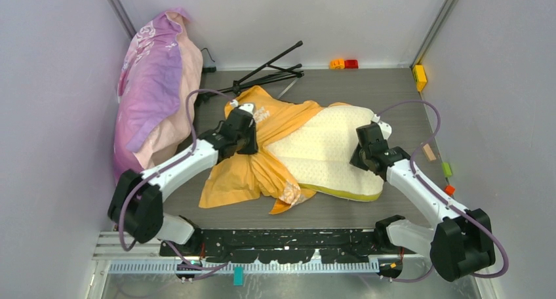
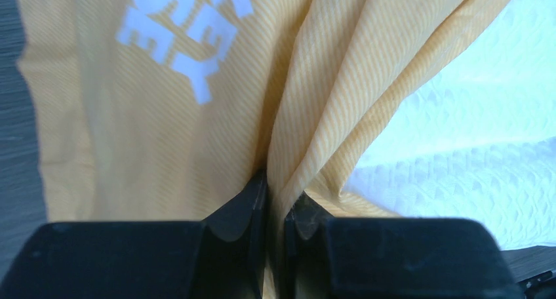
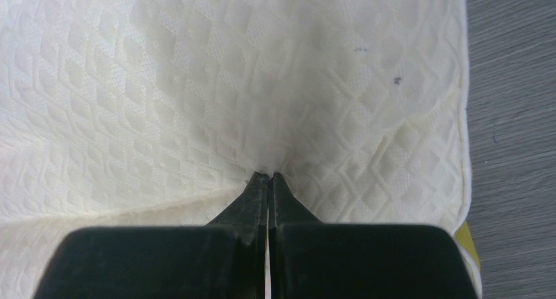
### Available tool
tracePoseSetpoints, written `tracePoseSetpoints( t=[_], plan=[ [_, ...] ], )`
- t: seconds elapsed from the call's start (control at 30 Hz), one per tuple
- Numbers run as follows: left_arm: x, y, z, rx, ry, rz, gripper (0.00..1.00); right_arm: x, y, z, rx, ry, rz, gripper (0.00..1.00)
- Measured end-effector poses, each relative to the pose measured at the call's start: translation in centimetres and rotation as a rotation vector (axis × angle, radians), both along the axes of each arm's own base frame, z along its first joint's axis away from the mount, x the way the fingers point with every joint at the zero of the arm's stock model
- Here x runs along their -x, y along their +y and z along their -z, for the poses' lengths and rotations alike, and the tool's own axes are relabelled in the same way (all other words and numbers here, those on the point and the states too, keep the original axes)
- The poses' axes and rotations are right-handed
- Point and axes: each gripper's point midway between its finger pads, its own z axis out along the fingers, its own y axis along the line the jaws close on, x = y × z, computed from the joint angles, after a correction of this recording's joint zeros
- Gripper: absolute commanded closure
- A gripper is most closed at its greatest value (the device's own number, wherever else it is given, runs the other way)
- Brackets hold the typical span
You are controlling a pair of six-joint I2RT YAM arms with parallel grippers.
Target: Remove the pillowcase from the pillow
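The orange pillowcase [image 1: 252, 171] lies bunched over the left end of the cream quilted pillow [image 1: 328, 151], most of which is bare. My left gripper [image 1: 248, 140] is shut on a fold of the pillowcase [image 2: 197, 148], with white lettering above it and the pillow [image 2: 472, 148] to its right. My right gripper [image 1: 359, 160] is shut, its tips pinching the pillow's cover [image 3: 197, 102] near the pillow's right end. The pillow's yellow-olive side band [image 1: 347, 194] shows along the front edge.
A pink-purple floral pillow [image 1: 154, 96] leans at the back left wall. A black folded stand [image 1: 269, 73] lies behind the pillowcase. Small coloured blocks [image 1: 344, 63] sit at the back, a yellow one [image 1: 419, 76] and others [image 1: 447, 170] along the right wall.
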Motion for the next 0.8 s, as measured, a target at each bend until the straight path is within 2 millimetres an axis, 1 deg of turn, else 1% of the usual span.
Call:
tracePoseSetpoints(
  t=[0.07, 0.17, 0.2, 0.23, 0.27, 0.3, 0.33, 0.37, 0.4, 0.43, 0.47, 0.5, 0.57, 0.63, 0.7, 0.8],
  plan=[
    [0.4, 1.4, -1.3, 0.019, -0.029, -0.039, 0.89, -0.2, -0.2, -0.7, -0.002, -0.029, 0.014, 1.00],
    [1.2, 2.4, -3.0, 0.036, -0.062, -0.067, 0.89, -0.4, -0.2, -2.0, -0.016, -0.077, 0.027, 1.00],
    [1.4, 2.6, -3.6, 0.040, -0.073, -0.070, 0.86, -0.4, -0.2, -2.3, -0.020, -0.089, 0.029, 0.99],
    [1.5, 2.7, -4.0, 0.043, -0.083, -0.074, 0.82, -0.4, -0.2, -2.7, -0.026, -0.101, 0.028, 0.94],
    [1.6, 2.9, -4.4, 0.044, -0.091, -0.078, 0.75, -0.4, -0.1, -2.9, -0.029, -0.107, 0.027, 0.83],
    [1.7, 3.2, -4.6, 0.041, -0.096, -0.081, 0.65, -0.4, -0.1, -3.2, -0.032, -0.111, 0.025, 0.69],
    [1.9, 3.4, -4.8, 0.037, -0.100, -0.083, 0.52, -0.4, 0.0, -3.5, -0.034, -0.112, 0.021, 0.48],
    [2.0, 3.6, -5.0, 0.031, -0.102, -0.083, 0.40, -0.4, -0.1, -3.8, -0.031, -0.115, 0.022, 0.32],
    [2.1, 3.8, -5.1, 0.023, -0.106, -0.081, 0.31, -0.4, -0.2, -4.1, -0.031, -0.118, 0.029, 0.20],
    [2.2, 3.9, -5.3, 0.021, -0.108, -0.081, 0.25, -0.5, -0.3, -4.4, -0.025, -0.120, 0.026, 0.14],
    [2.2, 4.1, -5.6, 0.015, -0.110, -0.078, 0.19, -0.6, -0.3, -4.8, -0.023, -0.123, 0.026, 0.11],
    [2.2, 4.1, -5.9, 0.015, -0.113, -0.074, 0.12, -0.6, -0.4, -5.3, -0.019, -0.128, 0.024, 0.10],
    [2.0, 4.0, -6.9, 0.018, -0.128, -0.066, 0.03, -0.9, -0.5, -6.3, -0.011, -0.142, 0.023, 0.10],
    [1.8, 3.7, -8.1, 0.028, -0.149, -0.056, 0.01, -1.1, -0.7, -7.3, 0.000, -0.155, 0.029, 0.10],
    [1.5, 3.1, -9.8, 0.029, -0.179, -0.039, 0.00, -1.4, -1.1, -8.5, 0.019, -0.172, 0.039, 0.10],
    [1.4, 1.5, -12.1, 0.019, -0.231, 0.002, 0.00, -2.0, -1.5, -9.3, 0.045, -0.182, 0.049, 0.09]
  ],
)
